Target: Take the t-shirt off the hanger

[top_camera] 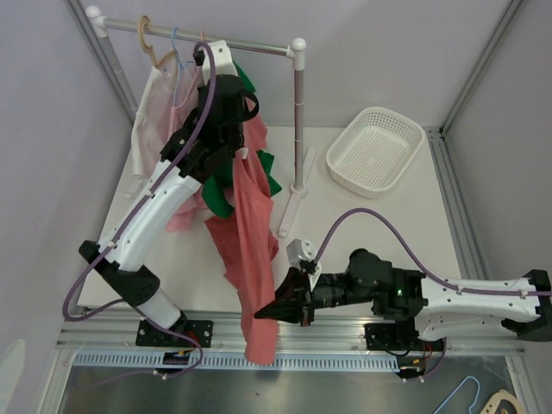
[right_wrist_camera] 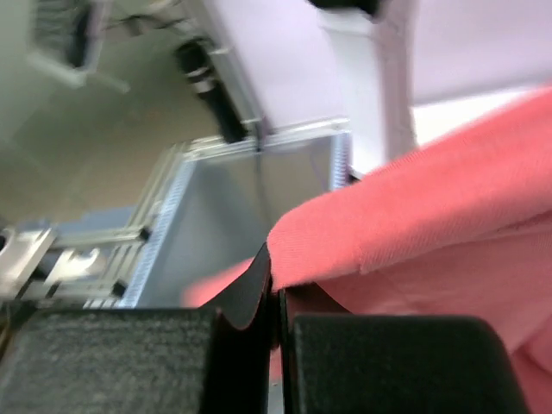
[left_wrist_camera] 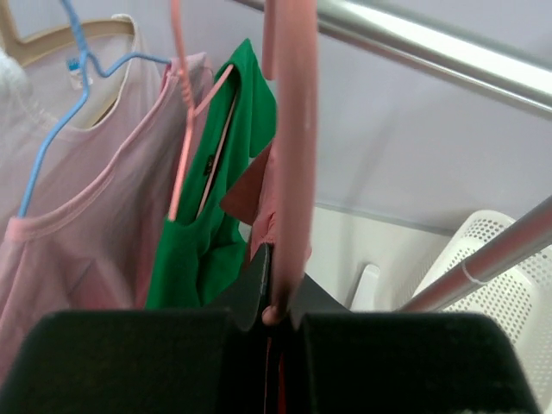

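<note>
My left gripper [left_wrist_camera: 276, 315] clamps the hanger [left_wrist_camera: 293, 155] at 12 o'clock and my right gripper [top_camera: 278, 306] pinches the t-shirt [top_camera: 254, 224], draped toward 6 o'clock, where a slow, steady pull should free it without snagging.

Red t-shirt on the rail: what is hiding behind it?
A green shirt peeks out from behind the red t-shirt. Most of it is covered, so its whole shape cannot be seen. Pale pink clothes hang farther along the rail.
</note>
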`<state>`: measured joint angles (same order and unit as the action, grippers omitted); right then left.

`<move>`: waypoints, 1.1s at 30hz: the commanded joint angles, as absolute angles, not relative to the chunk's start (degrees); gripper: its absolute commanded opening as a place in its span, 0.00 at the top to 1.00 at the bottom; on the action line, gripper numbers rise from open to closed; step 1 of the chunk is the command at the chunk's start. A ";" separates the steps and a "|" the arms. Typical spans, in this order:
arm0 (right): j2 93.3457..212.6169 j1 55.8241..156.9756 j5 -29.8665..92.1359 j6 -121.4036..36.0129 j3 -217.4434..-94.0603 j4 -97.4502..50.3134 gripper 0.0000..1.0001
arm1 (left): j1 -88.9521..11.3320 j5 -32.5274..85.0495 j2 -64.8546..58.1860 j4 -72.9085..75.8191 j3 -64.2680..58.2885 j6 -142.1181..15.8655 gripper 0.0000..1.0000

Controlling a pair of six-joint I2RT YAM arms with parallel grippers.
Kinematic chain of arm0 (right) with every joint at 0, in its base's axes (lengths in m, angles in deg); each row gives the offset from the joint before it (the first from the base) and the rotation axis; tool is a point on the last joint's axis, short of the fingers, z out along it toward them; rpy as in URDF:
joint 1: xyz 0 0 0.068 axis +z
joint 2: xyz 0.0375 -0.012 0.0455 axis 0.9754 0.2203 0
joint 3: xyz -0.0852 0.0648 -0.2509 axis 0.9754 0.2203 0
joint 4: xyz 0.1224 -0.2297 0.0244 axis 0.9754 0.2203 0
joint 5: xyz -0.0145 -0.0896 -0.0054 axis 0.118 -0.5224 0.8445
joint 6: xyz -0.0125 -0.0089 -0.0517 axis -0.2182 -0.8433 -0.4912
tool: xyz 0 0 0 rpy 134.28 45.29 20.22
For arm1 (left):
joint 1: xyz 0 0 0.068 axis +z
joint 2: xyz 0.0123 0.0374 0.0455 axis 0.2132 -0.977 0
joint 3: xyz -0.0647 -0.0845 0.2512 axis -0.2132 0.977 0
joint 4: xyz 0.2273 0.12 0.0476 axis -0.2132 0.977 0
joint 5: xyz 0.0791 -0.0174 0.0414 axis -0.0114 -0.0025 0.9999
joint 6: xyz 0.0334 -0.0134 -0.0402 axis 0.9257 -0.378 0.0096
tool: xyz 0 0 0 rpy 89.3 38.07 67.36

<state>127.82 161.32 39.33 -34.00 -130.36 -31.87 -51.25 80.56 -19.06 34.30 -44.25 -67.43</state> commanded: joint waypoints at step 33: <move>191.33 129.21 19.74 -29.65 -169.85 -7.73 0.04 | -54.67 60.72 40.17 53.76 -14.57 -69.84 0.99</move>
<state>188.19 126.77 26.56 -28.63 -165.96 -13.68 -54.31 59.87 42.16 59.46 -12.36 -73.83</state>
